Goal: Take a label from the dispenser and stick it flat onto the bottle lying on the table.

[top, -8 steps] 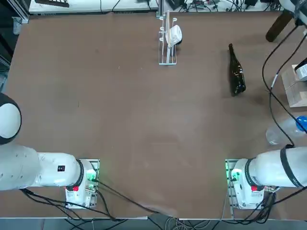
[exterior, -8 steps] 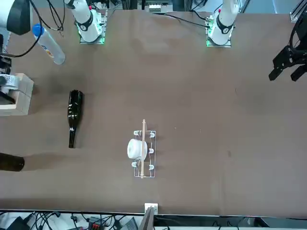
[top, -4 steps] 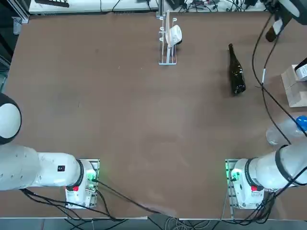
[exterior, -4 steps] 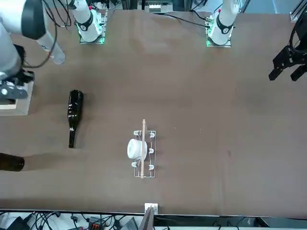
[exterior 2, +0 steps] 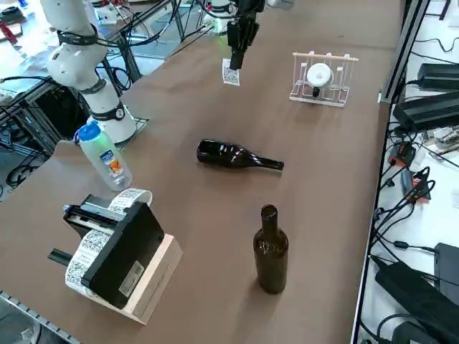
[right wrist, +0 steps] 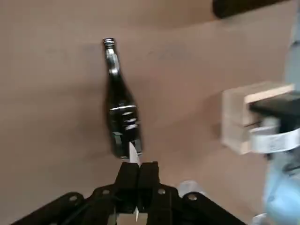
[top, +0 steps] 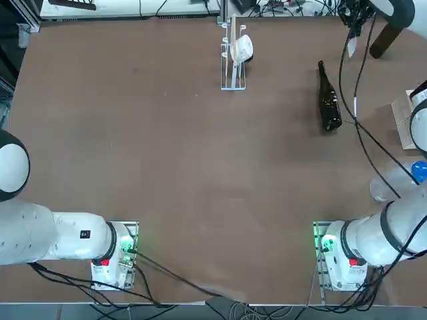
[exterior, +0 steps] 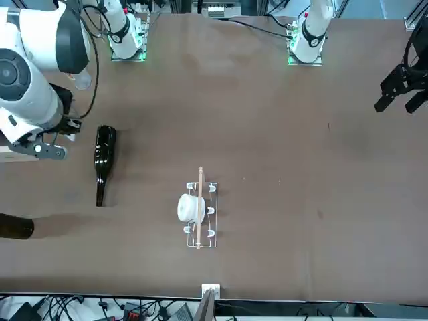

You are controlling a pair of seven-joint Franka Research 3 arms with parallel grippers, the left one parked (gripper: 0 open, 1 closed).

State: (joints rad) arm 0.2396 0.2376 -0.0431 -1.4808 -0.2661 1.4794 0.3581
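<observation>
end effector (exterior 2: pixel 237 44) aloft — pinching label (exterior 2: pixel 230 73) (dangling)

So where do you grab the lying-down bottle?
The fat body of the bottle, from straight above, fingers across it: it lies on its side and its neck is thin. The right gripper, high over the table, is shut on the label.

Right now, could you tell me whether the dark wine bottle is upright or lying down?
Lying down. The wine bottle rests on its side on the table, neck flat along the surface. The right claw, shut on a label, hangs above the table.
</observation>
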